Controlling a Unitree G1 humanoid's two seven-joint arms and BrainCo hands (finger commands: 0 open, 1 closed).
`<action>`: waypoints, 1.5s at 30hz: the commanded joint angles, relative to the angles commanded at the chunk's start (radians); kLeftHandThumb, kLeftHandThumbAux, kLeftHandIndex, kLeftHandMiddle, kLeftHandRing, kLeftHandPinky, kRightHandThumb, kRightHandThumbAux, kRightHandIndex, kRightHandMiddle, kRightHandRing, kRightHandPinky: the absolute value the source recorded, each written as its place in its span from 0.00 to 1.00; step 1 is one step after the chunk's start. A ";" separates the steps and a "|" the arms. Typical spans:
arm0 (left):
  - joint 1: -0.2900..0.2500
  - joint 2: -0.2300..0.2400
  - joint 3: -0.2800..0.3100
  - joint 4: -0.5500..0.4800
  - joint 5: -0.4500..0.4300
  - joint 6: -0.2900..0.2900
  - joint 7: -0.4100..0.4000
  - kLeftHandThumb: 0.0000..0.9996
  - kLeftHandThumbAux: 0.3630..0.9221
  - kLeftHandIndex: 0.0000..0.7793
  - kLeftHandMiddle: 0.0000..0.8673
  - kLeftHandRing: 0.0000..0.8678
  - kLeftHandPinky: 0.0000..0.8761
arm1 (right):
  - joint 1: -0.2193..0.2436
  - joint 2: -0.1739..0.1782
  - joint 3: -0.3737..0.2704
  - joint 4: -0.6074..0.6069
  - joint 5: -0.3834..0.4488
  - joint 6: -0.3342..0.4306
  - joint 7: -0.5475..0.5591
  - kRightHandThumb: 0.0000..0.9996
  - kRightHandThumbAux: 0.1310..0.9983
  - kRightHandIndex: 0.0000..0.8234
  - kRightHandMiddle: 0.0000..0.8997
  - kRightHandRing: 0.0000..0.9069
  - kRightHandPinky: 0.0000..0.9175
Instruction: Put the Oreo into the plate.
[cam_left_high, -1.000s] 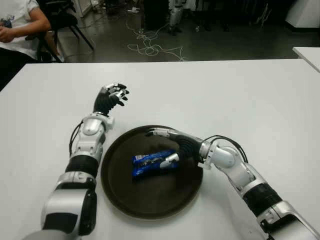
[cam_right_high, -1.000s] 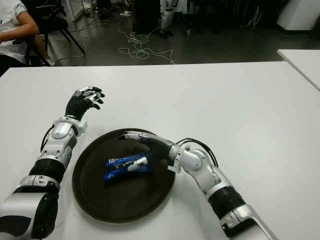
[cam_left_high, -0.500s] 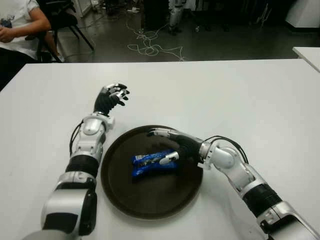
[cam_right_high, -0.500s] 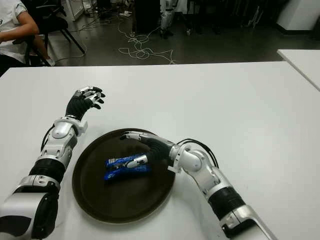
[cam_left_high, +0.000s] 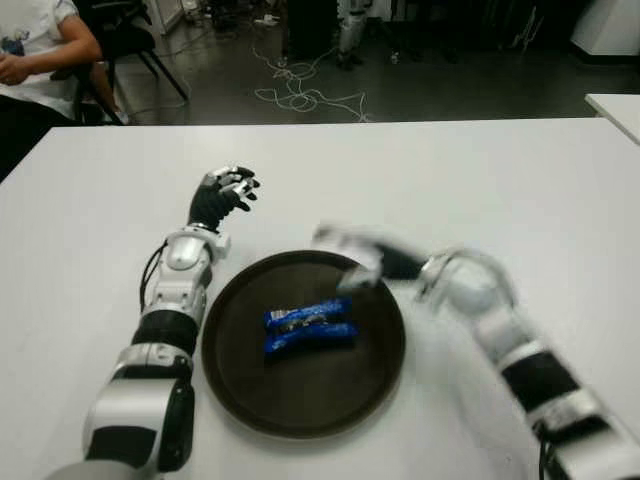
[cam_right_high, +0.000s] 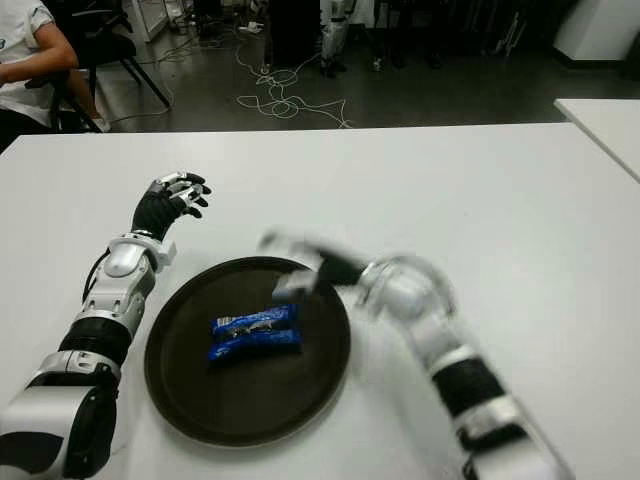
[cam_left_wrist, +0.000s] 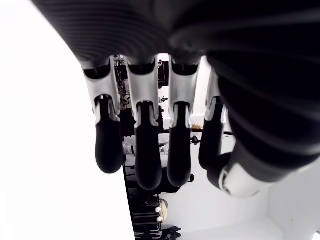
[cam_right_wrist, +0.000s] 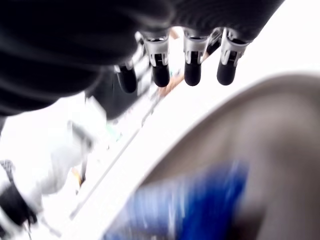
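Observation:
The blue Oreo pack (cam_left_high: 309, 325) lies flat near the middle of the dark round plate (cam_left_high: 250, 400), touched by nothing. My right hand (cam_left_high: 347, 256) hovers over the plate's far right rim, lifted off the pack, its fingers (cam_right_wrist: 192, 71) spread and empty. The pack shows as a blue patch (cam_right_wrist: 210, 205) in the right wrist view. My left hand (cam_left_high: 222, 193) stays on the table left of the plate, fingers (cam_left_wrist: 142, 150) loosely curled around nothing.
The white table (cam_left_high: 450, 180) spreads wide around the plate. A seated person (cam_left_high: 35, 50) is at the far left beyond the table. Cables (cam_left_high: 300, 95) lie on the dark floor behind. Another white table corner (cam_left_high: 615, 105) shows at the right.
My right hand has let go of the Oreo pack and risen back and to the right, off the plate's middle. The pack stays in the plate. My left hand has not moved.

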 joint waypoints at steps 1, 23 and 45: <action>-0.001 0.002 -0.001 0.003 0.002 -0.002 0.000 0.83 0.55 0.54 0.54 0.57 0.61 | -0.028 -0.017 -0.044 0.049 0.030 -0.025 -0.010 0.00 0.23 0.00 0.00 0.00 0.00; -0.010 0.018 0.007 0.042 -0.006 -0.028 -0.038 0.83 0.55 0.54 0.54 0.61 0.68 | -0.277 -0.073 -0.297 0.706 0.117 -0.048 -0.222 0.12 0.51 0.03 0.08 0.08 0.09; -0.026 0.022 0.015 0.082 -0.005 -0.042 -0.043 0.83 0.55 0.54 0.54 0.59 0.65 | -0.334 -0.011 -0.326 0.787 0.097 0.184 -0.360 0.07 0.64 0.24 0.35 0.41 0.44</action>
